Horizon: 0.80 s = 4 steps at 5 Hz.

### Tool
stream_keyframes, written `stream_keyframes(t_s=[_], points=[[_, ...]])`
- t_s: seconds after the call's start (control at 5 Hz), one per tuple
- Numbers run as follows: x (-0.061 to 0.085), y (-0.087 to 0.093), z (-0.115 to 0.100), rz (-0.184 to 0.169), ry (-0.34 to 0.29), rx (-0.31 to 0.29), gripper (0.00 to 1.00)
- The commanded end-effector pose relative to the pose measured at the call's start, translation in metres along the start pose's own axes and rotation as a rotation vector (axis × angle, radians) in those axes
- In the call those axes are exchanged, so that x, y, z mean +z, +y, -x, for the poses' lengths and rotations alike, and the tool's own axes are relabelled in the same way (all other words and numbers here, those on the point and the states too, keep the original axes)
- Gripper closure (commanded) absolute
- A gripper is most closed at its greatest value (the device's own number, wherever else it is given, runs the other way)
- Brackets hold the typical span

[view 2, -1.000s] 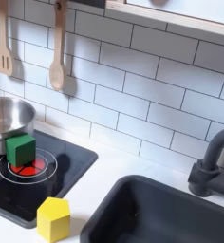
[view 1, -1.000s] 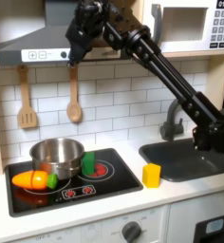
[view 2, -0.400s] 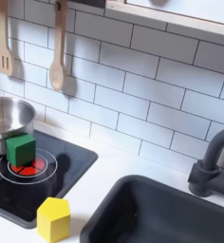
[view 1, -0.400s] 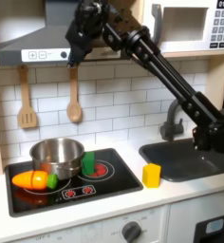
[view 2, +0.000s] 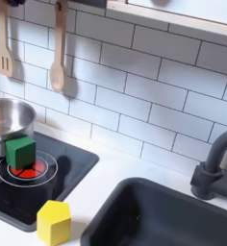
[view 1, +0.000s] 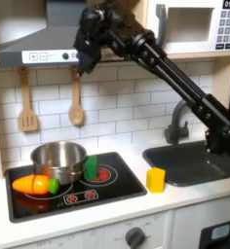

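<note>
While the fingers [view 1: 80, 68] hover high, a wooden spoon [view 1: 76, 102] hangs just below.

The white surface [view 1: 175, 199] carries a black stove [view 1: 78, 190] – on it a metal pot [view 1: 58, 159], a green block [view 2: 20, 151], a carrot [view 1: 34, 184] – and beside it a yellow block [view 2: 54, 221].

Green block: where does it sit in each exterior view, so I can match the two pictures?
First exterior view: the green block stands on the stove, just right of the pot, lower centre.
Second exterior view: the green block is at the left edge, on the red burner ring, in front of the pot.
Shared landmark: the yellow block on the counter beside the stove.
</note>
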State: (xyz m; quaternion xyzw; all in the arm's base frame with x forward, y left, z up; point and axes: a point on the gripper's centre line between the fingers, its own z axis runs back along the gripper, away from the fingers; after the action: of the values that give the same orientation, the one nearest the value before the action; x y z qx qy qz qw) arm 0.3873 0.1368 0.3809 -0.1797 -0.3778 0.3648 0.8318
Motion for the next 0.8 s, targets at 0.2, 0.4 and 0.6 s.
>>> stream_keyframes(t_s=[0.2,0.4,0.6], points=[[0.03,0.007,0.042,0.007,0.168,-0.097,1.0],[0.033,0.016,0.056,-0.021,0.227,-0.129,1.0],[0.039,0.027,0.076,-0.034,0.263,-0.176,1.0]])
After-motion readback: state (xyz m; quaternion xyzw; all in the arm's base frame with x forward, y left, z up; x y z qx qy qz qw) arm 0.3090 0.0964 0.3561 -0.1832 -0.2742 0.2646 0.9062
